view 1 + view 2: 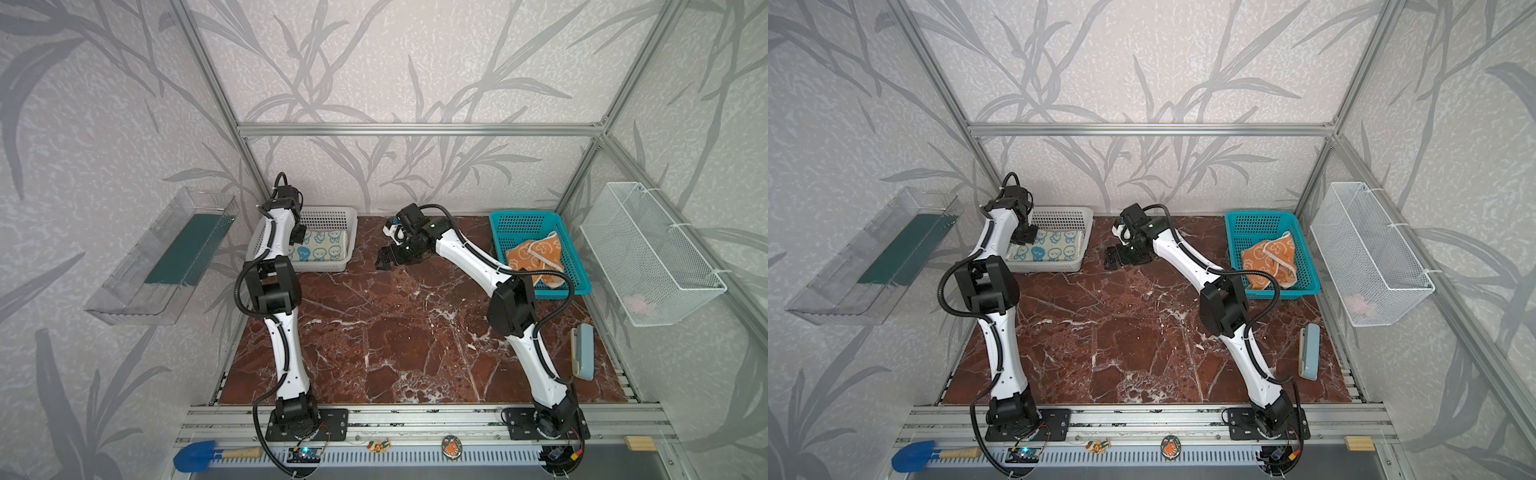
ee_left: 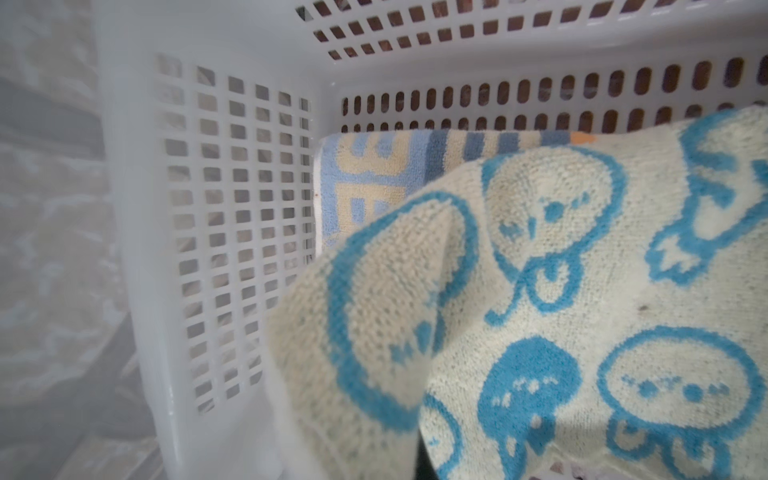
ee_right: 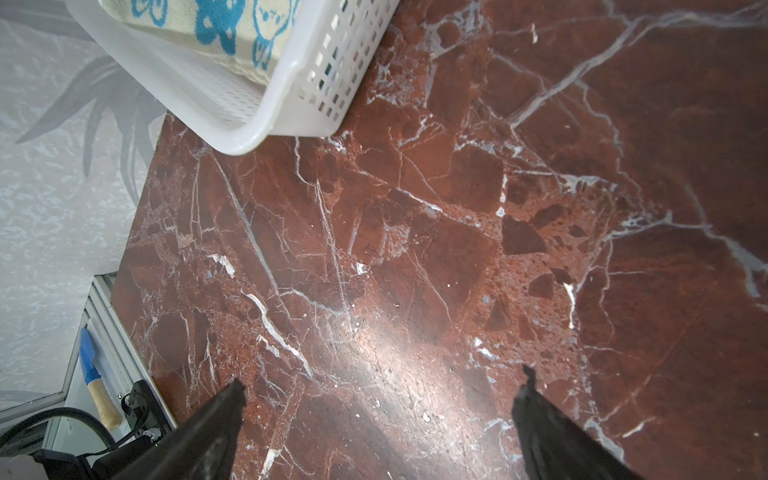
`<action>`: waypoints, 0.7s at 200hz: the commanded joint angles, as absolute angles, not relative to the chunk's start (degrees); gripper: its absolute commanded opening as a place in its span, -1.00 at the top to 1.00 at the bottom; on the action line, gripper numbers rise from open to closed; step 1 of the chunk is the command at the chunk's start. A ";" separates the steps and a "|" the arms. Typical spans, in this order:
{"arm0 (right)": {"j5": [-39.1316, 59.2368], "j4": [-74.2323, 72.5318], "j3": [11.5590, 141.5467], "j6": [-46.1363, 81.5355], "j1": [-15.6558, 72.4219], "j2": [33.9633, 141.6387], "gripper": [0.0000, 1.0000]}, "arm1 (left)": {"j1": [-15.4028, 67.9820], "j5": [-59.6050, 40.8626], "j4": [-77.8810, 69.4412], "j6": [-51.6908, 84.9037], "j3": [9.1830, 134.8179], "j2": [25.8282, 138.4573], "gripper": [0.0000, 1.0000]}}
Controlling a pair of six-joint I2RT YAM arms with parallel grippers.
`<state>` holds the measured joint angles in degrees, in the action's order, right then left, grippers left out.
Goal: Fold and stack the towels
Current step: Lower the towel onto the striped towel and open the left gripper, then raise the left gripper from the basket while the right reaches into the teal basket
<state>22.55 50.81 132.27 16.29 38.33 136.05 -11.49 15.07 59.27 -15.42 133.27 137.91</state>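
The left end effector (image 1: 298, 237) is seen lowered into the white basket (image 1: 328, 218) at the far left of the counter (image 1: 415, 332), its jaws shut, by the look of the raised fold in the left wrist view, on the cream towel (image 1: 322, 245); the fingertips themselves are hidden under the cloth. That towel, cream terry printed with blue bunnies, is laid folded over the striped towel (image 2: 374, 178), of which only a blue edge with cream letters is shown. Two towels can therefore be judged stacked, and one left to do. The orange towel (image 1: 534, 257) is found crumpled in the teal basket (image 1: 523, 220) at the far right, with cream bunnies and a cream hem showing (no clean long axis can be read from the heap, though it is spread roughly diagonally across the basket). The right end effector (image 1: 384, 261) is held wide open and empty above bare counter near the far middle. The orange towel lies well apart from it, to the right behind its own forearm, so the right arm is clearly the nearer and a swing back to the right would be called for.
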 commanded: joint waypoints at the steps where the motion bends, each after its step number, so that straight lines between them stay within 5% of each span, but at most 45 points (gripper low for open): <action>1: 23.25 49.92 132.14 16.83 38.32 133.66 -0.98 | -12.04 15.19 58.41 -15.63 135.54 139.50 0.97; 8: 23.72 49.79 132.15 17.08 38.32 133.77 -0.98 | -12.04 16.14 58.61 -14.98 135.93 139.90 0.21; 12: 23.85 49.81 132.15 17.21 38.32 133.66 -0.98 | -12.05 16.47 58.77 -14.55 136.16 140.08 -0.73; 16: 23.87 49.76 132.10 17.16 38.32 133.55 -0.98 | -11.98 16.78 58.88 -14.35 136.35 140.18 -0.97; 93: 17.26 54.61 133.04 14.22 38.25 129.26 -0.98 | -9.19 17.00 60.75 -10.07 141.43 132.29 -0.98; 140: 6.04 59.78 128.11 11.58 34.19 120.42 -0.98 | 1.61 20.22 46.83 -15.34 126.91 116.32 -0.98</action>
